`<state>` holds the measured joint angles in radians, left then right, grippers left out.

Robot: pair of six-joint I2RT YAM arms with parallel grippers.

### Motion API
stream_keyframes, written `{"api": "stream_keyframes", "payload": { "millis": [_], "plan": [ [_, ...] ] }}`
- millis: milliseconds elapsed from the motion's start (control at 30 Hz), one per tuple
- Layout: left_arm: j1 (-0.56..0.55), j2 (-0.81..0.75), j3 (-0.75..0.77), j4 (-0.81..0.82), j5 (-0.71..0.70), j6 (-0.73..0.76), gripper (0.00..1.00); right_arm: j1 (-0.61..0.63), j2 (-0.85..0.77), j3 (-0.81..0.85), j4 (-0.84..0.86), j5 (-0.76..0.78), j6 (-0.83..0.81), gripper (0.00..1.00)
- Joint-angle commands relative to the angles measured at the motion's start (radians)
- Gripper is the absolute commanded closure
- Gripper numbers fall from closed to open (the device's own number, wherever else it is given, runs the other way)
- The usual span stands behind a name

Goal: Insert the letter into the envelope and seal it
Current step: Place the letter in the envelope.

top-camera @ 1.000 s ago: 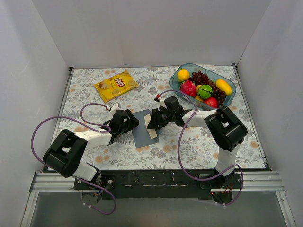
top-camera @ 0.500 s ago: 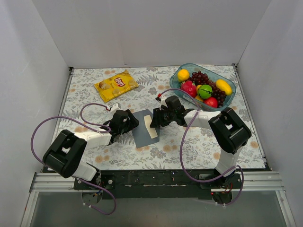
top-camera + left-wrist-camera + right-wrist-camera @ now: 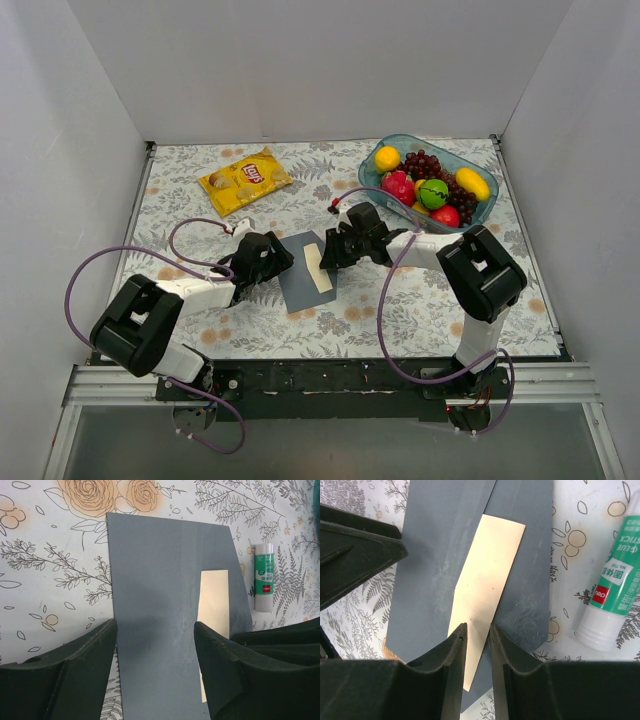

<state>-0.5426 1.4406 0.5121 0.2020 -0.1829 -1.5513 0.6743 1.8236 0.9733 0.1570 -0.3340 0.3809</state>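
The slate grey-blue envelope (image 3: 300,275) lies flat on the flowered cloth between my two arms. It also shows in the left wrist view (image 3: 160,580) and the right wrist view (image 3: 430,555). The cream letter (image 3: 318,268) lies partly tucked into it, with a strip showing in the left wrist view (image 3: 214,600) and the right wrist view (image 3: 487,575). My left gripper (image 3: 155,627) is open, its fingers at the envelope's left edge. My right gripper (image 3: 478,630) hovers over the letter's right edge, jaws a narrow gap apart, gripping nothing that I can see.
A green and white glue stick (image 3: 612,590) lies beside the envelope, also in the left wrist view (image 3: 263,577). A yellow crisp bag (image 3: 245,180) lies at the back left. A clear bowl (image 3: 487,212) of fruit stands at the back right.
The cream letter still shows along the envelope, as before. My right arm has shifted slightly. My left arm has not moved.
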Motion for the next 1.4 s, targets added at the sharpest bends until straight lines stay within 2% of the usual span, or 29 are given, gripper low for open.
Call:
{"api": "stream_keyframes", "payload": {
  "millis": [0,1367],
  "plan": [
    [-0.005,0.027,-0.038,-0.159,0.031,0.014,0.37,0.001,0.022,0.036,0.003,0.015,-0.013,0.68],
    [-0.005,0.035,-0.044,-0.141,0.056,0.022,0.37,0.056,0.091,0.076,-0.004,-0.017,-0.011,0.75]
  ]
}}
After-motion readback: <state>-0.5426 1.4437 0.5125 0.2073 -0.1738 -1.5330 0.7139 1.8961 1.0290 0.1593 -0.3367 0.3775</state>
